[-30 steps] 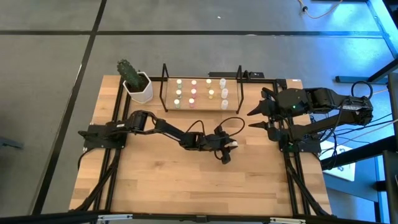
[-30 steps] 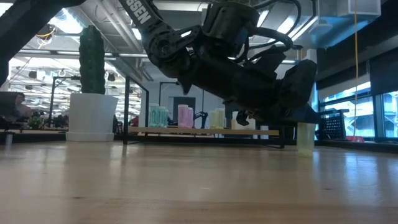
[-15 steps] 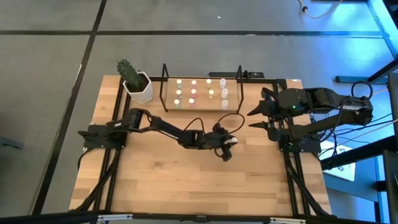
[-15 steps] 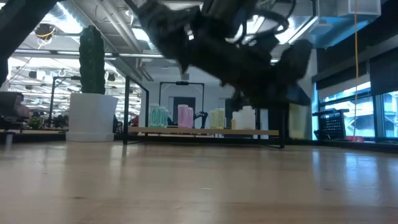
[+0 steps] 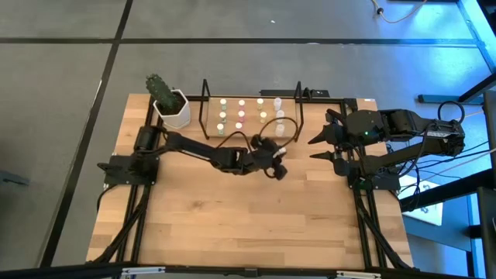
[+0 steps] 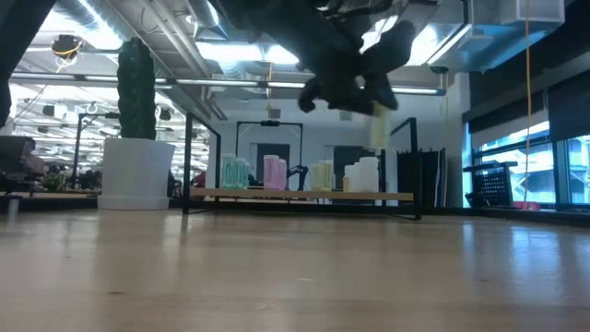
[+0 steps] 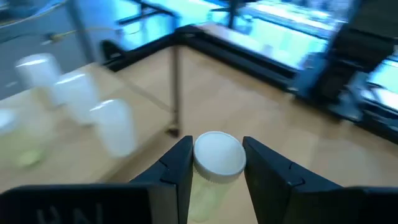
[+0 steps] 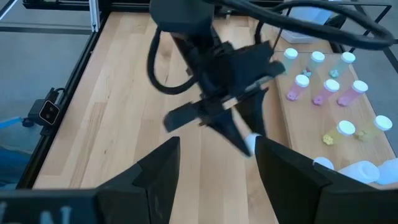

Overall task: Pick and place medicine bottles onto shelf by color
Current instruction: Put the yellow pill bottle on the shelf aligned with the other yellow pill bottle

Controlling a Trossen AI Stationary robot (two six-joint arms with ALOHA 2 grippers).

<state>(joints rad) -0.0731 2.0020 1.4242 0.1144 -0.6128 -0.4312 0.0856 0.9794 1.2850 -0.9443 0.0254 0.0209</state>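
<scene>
A: Where is the bottle?

B: The left gripper (image 7: 214, 163) grasps a white-capped medicine bottle (image 7: 217, 158) between its fingers, lifted above the table (image 5: 232, 225), near the shelf (image 5: 252, 116).

A: And the right gripper (image 5: 320, 147)?

B: It waits at the table's right edge, fingers spread apart.

Left gripper (image 5: 277, 167) sits just in front of the shelf (image 5: 252, 138), clutching a yellow bottle (image 5: 282, 163); right gripper (image 5: 316, 147) waits, jaws spread, at the tabletop's (image 5: 232, 225) right edge.
</scene>
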